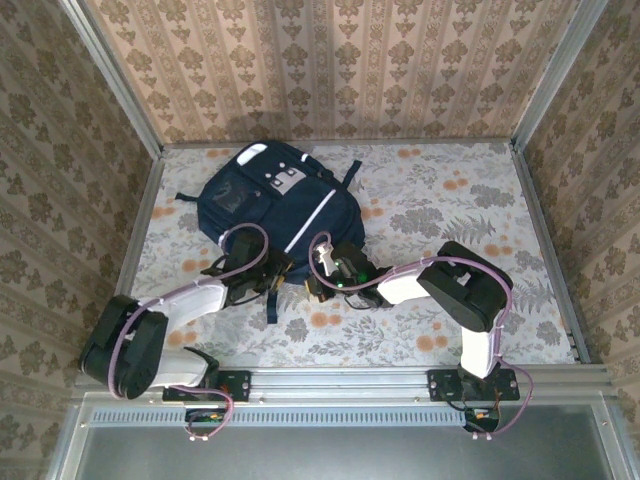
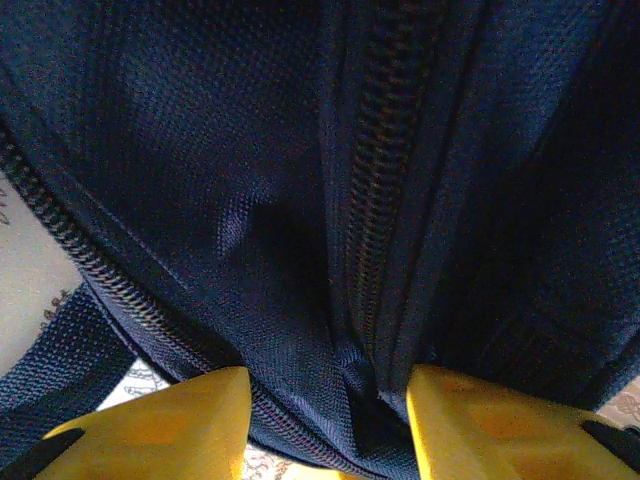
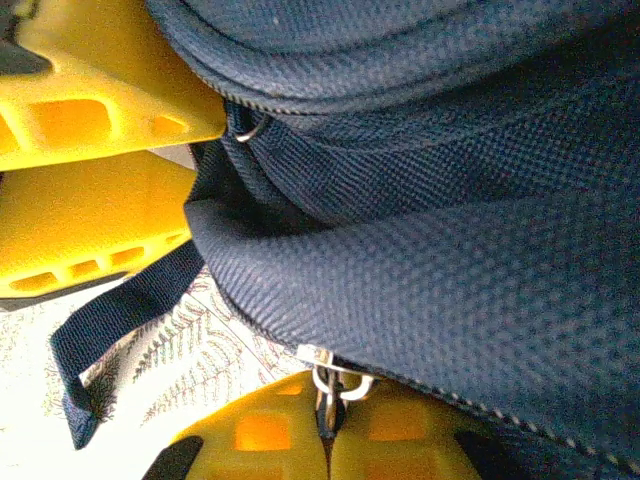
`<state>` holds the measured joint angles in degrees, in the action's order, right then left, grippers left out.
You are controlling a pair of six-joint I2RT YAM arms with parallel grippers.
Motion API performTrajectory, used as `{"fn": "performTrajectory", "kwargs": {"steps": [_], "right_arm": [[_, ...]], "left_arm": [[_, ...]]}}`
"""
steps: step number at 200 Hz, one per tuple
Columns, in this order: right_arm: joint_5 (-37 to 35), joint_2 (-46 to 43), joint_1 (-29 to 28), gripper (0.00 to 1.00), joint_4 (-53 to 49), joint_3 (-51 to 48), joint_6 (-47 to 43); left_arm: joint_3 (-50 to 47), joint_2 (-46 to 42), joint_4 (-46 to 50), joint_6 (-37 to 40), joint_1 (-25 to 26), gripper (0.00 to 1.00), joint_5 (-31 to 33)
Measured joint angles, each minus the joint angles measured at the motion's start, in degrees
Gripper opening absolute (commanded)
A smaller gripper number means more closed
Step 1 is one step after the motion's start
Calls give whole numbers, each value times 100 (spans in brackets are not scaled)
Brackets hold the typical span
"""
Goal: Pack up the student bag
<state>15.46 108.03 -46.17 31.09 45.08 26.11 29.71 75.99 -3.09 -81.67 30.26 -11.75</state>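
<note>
Top external view: the student bag (image 1: 265, 205) is seen lying flat on the floral table (image 1: 450, 200), toward its far left, with both arms brought to its near edge. The left gripper (image 2: 325, 385) is set with its fingers apart around a fold of the bag, still closing on it. The right gripper (image 3: 328, 392) is closed, its fingers together on a zipper pull (image 3: 322, 362) at the bag's rim. The zipper (image 2: 385, 150) running between the left fingers is seen closed. The task is judged to be late: zipping is under way, and how much of the opening is left unzipped cannot be told.
</note>
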Motion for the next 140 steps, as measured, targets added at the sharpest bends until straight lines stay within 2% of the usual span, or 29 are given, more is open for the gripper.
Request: {"fn": "performTrajectory", "kwargs": {"steps": [15, 26, 56, 101, 140], "right_arm": [[0, 24, 0, 0, 17, 0, 15], [-7, 26, 0, 0, -24, 26, 9], [-214, 0, 0, 0, -527, 247, -173], [-649, -282, -15, 0, -2225, 761, -901], [-754, -417, 63, 0, -3088, 1025, -1401]], "left_arm": [[122, 155, 9, 26, 2, 14, 20], [258, 269, 2, 94, 2, 0, 28], [623, 560, 262, 343, -2, 0, 114], [890, 686, 682, 590, -4, 0, 166], [1008, 752, 876, 743, -61, 0, 87]]}}
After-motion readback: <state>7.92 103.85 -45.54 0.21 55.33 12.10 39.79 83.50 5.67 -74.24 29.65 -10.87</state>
